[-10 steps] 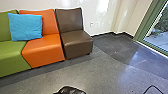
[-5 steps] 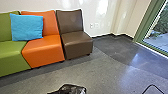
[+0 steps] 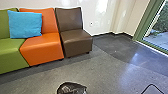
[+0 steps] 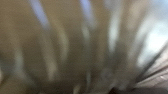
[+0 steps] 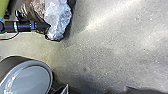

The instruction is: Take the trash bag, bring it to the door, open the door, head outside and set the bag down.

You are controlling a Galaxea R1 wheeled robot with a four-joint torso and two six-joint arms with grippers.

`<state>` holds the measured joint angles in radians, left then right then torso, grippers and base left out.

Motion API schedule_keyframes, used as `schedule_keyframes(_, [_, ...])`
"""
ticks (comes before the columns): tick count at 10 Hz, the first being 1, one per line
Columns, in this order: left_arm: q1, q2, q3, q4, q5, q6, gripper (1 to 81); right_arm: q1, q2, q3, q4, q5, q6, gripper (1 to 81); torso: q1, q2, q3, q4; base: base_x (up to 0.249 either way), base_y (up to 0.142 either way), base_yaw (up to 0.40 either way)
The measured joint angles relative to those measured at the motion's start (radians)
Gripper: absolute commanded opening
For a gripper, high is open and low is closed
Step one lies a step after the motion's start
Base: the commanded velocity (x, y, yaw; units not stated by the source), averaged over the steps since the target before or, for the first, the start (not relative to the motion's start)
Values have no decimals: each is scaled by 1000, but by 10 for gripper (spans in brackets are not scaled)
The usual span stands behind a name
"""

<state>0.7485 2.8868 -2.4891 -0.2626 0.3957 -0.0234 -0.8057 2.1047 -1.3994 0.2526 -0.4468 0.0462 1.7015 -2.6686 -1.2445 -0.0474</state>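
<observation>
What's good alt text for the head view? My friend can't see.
Dark trash bag at the bottom; behind it, a blue pillow across a green seat and orange seat, beside a brown seat. Green-framed glass right.

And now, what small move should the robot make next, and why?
Perhaps a slight turn right: the green-framed glass, with paving beyond it, is on that side, while the brown chair stands ahead and the trash bag shows low in front.
</observation>
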Motion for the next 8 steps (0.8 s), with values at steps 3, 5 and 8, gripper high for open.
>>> schedule_keyframes(3, [5, 1, -14, 0, -15, 1, 811, 8, 24, -5, 1, 7, 0, 811, 16, -14, -47, 0, 0, 0, 0])
schedule_keyframes(5, [24, 9, -35, 0, -31, 2, 811, 2, 26, -17, 0, 1, 0, 811, 17, -15, -46, 0, 0, 0, 0])
schedule_keyframes(8, [37, 14, -47, 0, -38, 3, 811, 5, 51, -33, 0, -14, 0, 811, 17, -15, -47, 0, 0, 0, 0])
